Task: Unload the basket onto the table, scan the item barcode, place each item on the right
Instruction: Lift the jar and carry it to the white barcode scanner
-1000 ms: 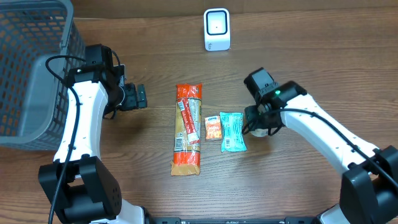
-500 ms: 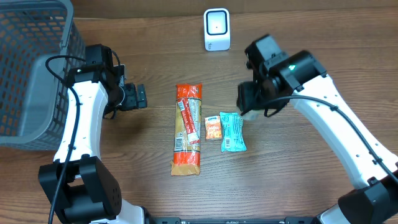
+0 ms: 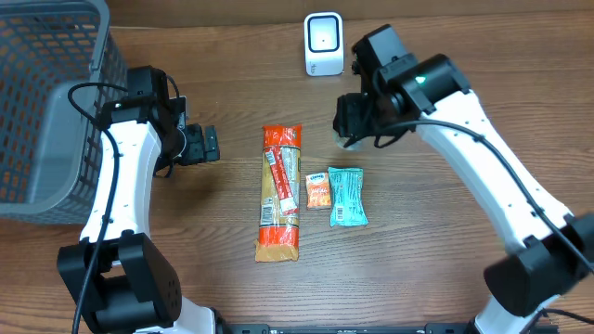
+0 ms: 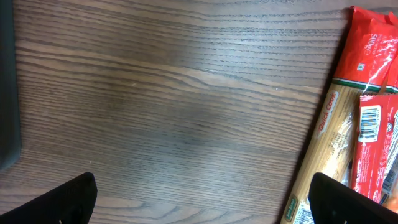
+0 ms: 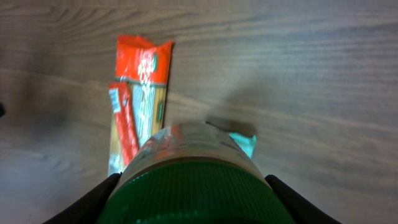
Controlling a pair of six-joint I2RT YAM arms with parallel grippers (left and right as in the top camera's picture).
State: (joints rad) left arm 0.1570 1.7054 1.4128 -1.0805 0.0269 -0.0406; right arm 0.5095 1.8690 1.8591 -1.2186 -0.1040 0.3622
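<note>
Near the scanner [image 3: 324, 44], right hand [image 3: 353, 126] grips a green-lidded jar [image 5: 194, 177].

On the wooden table [image 3: 445, 278] a spaghetti packet [image 3: 280, 193] lies at centre, with an orange sachet [image 3: 318, 190] and a teal packet [image 3: 347, 197] just beside it toward three o'clock. A white scanner [image 3: 324, 44] stands at twelve, a grey basket [image 3: 100, 46] at ten.

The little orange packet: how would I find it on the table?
Find the long red pasta pack lying mid-table. Just right of it in the overhead view, before the teal packet, lies the orange packet: the smallest of the three.
</note>
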